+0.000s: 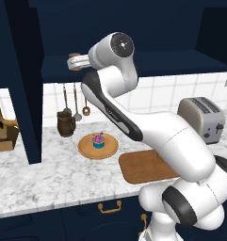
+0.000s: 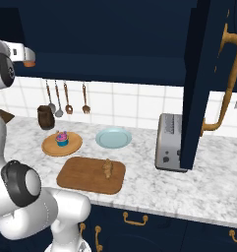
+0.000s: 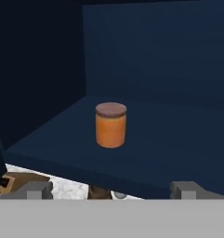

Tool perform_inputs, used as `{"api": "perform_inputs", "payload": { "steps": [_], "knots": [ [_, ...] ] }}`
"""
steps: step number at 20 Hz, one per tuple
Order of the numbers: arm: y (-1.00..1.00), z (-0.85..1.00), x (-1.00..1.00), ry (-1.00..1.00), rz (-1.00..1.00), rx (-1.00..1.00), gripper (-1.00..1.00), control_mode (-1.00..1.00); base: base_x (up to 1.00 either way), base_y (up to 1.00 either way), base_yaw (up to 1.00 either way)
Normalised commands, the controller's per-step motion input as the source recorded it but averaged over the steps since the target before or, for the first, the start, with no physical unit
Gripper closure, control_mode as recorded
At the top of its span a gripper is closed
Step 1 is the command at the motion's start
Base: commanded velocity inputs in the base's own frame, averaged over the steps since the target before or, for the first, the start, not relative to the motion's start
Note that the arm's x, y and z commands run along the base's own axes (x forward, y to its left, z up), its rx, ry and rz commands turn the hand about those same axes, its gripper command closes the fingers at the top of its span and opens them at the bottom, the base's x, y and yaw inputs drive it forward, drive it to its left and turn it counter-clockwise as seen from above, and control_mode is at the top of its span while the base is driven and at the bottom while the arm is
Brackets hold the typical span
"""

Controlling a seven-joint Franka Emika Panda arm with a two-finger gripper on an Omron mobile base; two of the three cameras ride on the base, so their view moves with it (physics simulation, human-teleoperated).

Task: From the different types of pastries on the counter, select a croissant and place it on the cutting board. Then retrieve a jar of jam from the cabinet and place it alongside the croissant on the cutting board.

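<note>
While the small golden-brown croissant (image 2: 107,168) lies on the brown wooden cutting board (image 2: 80,179), the orange-brown cylindrical jar of jam (image 3: 111,124) stands upright on the navy cabinet shelf (image 3: 178,158), straight ahead of the gripper (image 3: 112,188), back from the shelf's front edge. Its jaws stand fully apart, holding nothing.

jar of jam (image 3: 111,124) alone on cabinet (image 3: 169,139) shelf, free room all round; side wall left

The jar of jam (image 3: 111,124) stands upright at frame centre on the cabinet (image 3: 169,139) shelf, the gripper (image 3: 112,189) fingertips spread wide below it.
</note>
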Motion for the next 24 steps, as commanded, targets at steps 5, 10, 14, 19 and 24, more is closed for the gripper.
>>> {"api": "perform_inputs", "payload": {
  "steps": [5,10,14,19,24],
  "knots": [
    [0.00,-0.02,0.22,0.00,0.00,0.00,-1.00,-1.00,0.00,0.00,0.00],
    [0.00,-0.03,0.25,-0.01,0.00,0.00,-1.00,-1.00,0.00,0.00,0.00],
    [0.03,-0.05,0.24,0.00,0.00,0.00,-1.00,-1.00,0.00,0.00,0.00],
    [0.08,-0.04,0.16,-0.01,0.00,0.00,-1.00,-1.00,0.00,0.00,0.00],
    [0.16,0.00,0.12,-0.02,0.00,0.00,-1.00,-1.00,0.00,0.00,0.00]
  ]
}}
